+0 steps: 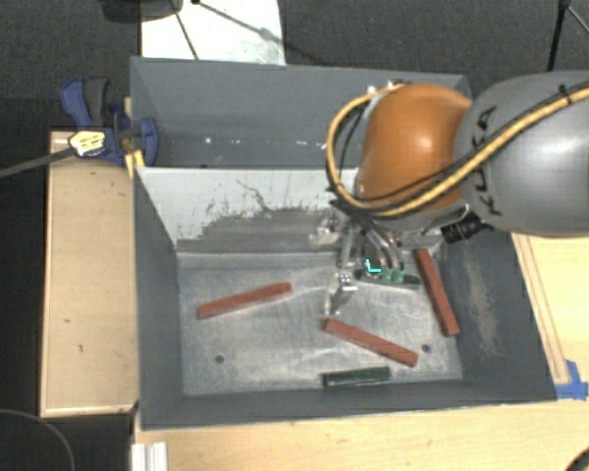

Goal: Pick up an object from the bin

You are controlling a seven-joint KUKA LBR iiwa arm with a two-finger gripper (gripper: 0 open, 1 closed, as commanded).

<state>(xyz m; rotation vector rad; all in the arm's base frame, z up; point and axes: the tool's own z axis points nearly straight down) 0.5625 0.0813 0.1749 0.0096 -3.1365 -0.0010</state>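
Note:
My gripper [340, 296] hangs low over the middle of the bin floor, under the orange wrist cover. Just below its tip lies a red-brown flat stick [370, 342], slanting down to the right; the tip is close to the stick's upper left end. A second red-brown stick [243, 300] lies to the left on the floor, apart from the gripper. A third red-brown stick [439, 291] lies along the right side, partly under the wrist. A dark green bar shows at the fingers.
A dark green-black bar [356, 378] lies at the bin's front edge. The arm and its cables cover the back right of the bin. The left half of the floor holds just the one stick.

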